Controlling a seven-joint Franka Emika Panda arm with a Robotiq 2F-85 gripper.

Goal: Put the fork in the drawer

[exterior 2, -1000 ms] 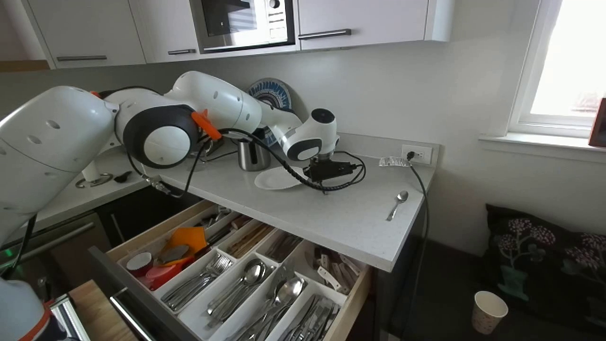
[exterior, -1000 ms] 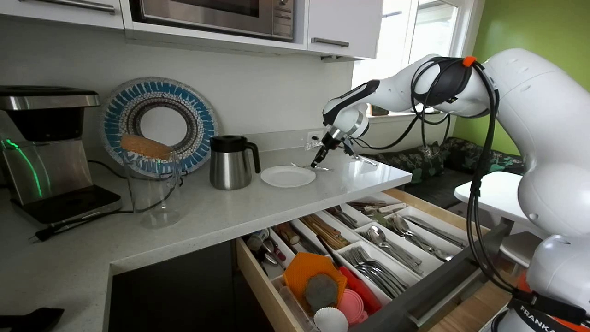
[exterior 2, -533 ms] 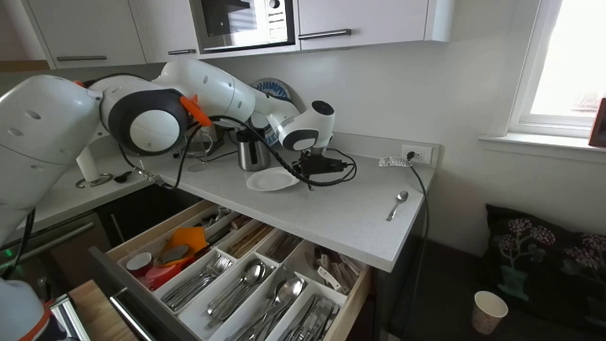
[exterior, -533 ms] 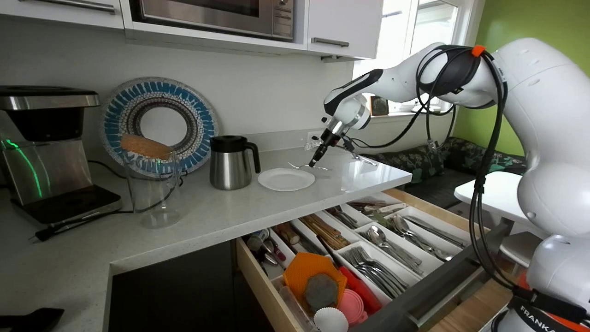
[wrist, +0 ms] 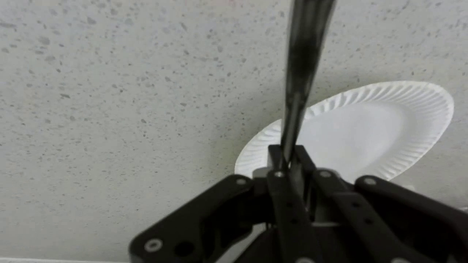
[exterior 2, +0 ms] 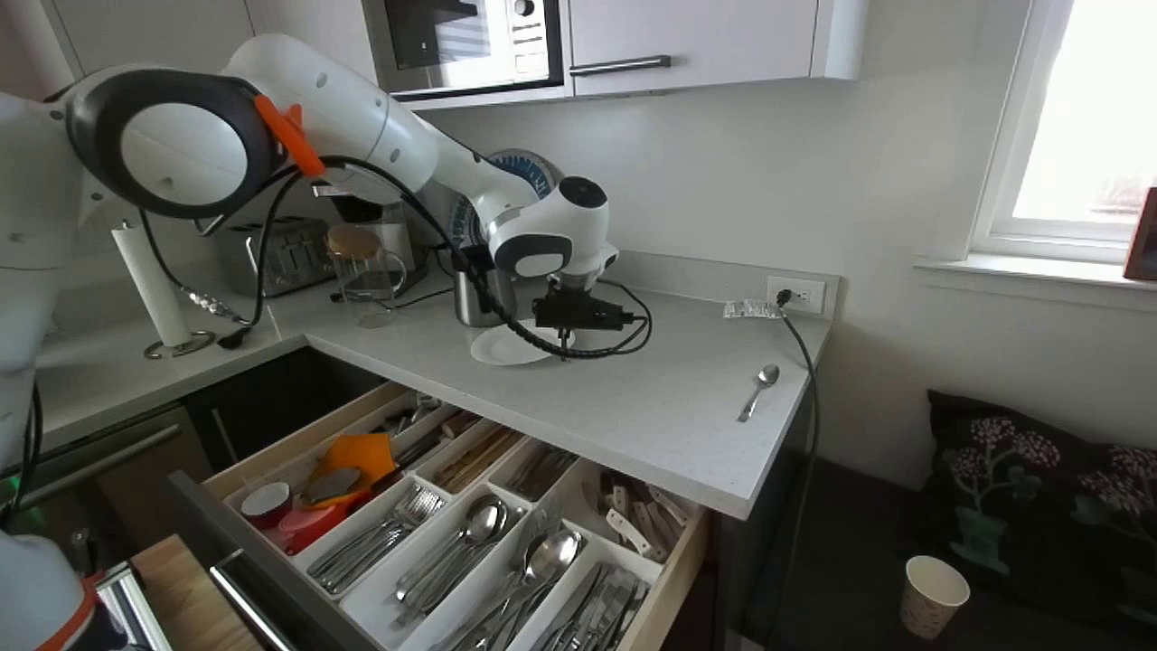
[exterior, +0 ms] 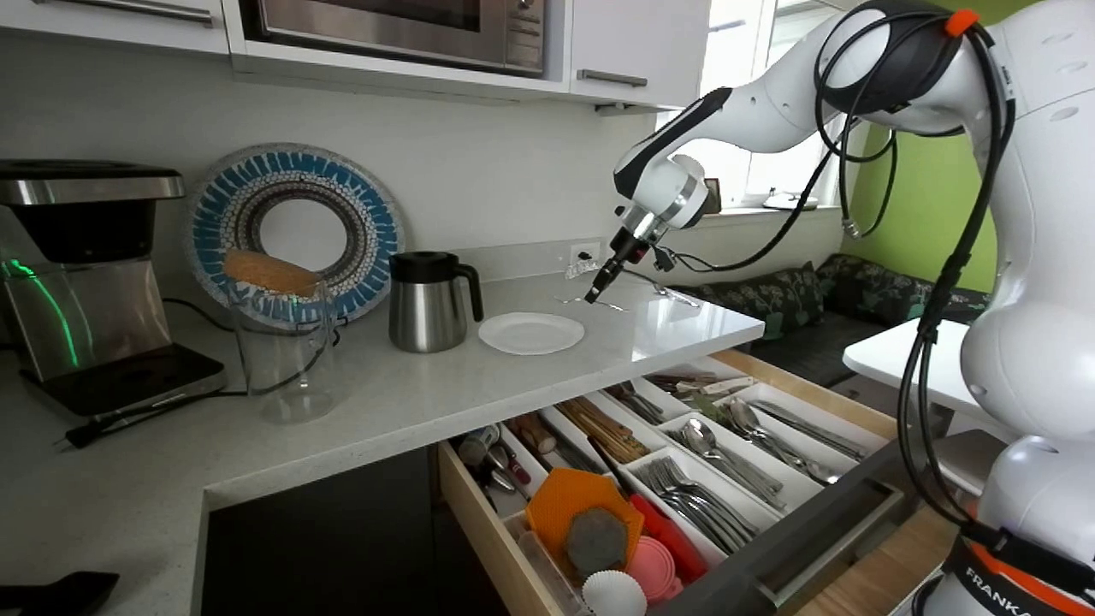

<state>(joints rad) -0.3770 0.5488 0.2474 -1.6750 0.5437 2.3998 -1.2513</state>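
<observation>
My gripper [exterior: 591,298] is shut on a thin metal fork [exterior: 612,305] and holds it just above the counter, right of the white plate [exterior: 531,334]. In the wrist view the fork's metal shaft [wrist: 302,58] runs away from between the fingertips [wrist: 289,155]; its tines are not clear. In an exterior view the gripper [exterior 2: 565,353] hides most of the fork and part of the plate [exterior 2: 506,346]. The drawer [exterior: 494,539] is open below the counter, with rows of cutlery in white dividers and orange, red and white items; it also shows in an exterior view [exterior 2: 685,570].
A steel jug [exterior: 428,308] stands left of the plate. A spoon [exterior 2: 759,391] lies near the counter's right end. A glass pitcher [exterior: 287,351] and a coffee maker [exterior: 103,282] stand farther left. The counter's front edge [exterior: 479,421] overhangs the drawer's back part.
My gripper has risen slightly with the fork and the arm has drawn back toward its base. The plate slid a little toward the front left, then stayed still.
</observation>
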